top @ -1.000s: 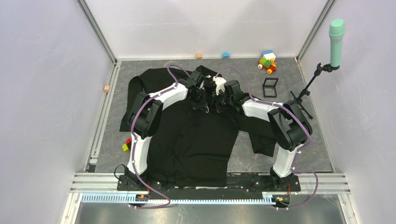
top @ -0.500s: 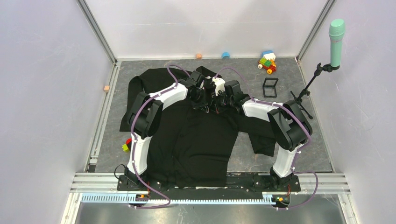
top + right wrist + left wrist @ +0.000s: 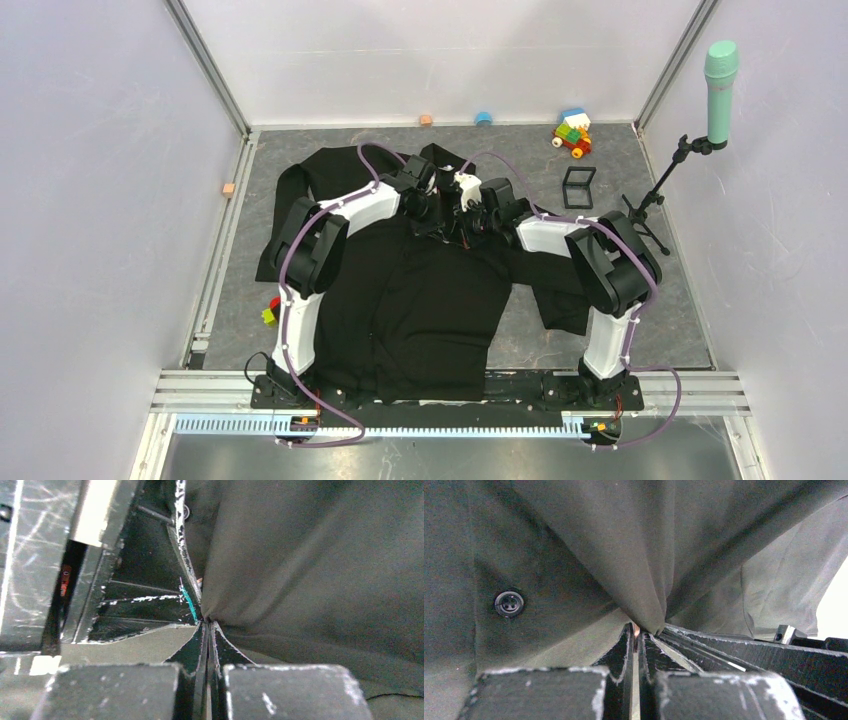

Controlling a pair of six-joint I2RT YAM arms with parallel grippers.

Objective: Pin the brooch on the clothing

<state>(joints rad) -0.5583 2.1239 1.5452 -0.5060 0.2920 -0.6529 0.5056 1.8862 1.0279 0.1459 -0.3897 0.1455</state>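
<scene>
The black shirt lies spread on the grey table, collar at the far end. Both grippers meet over its upper chest. My left gripper is shut, with a thin pinkish sliver, the brooch seen edge-on, pinched at its tips against a raised fold of shirt. A black button shows to the left. My right gripper is shut on a fold of the shirt at its tips, right beside the left gripper's fingers. The rest of the brooch is hidden.
A small black square frame box stands right of the collar. Toy bricks lie at the back right, and small blocks by the shirt's left edge. A green microphone on a stand rises at the right.
The right gripper has edged slightly away from the collar while staying beside the left. The right arm's elbow has swung a little to the left. Both grips are unchanged.
</scene>
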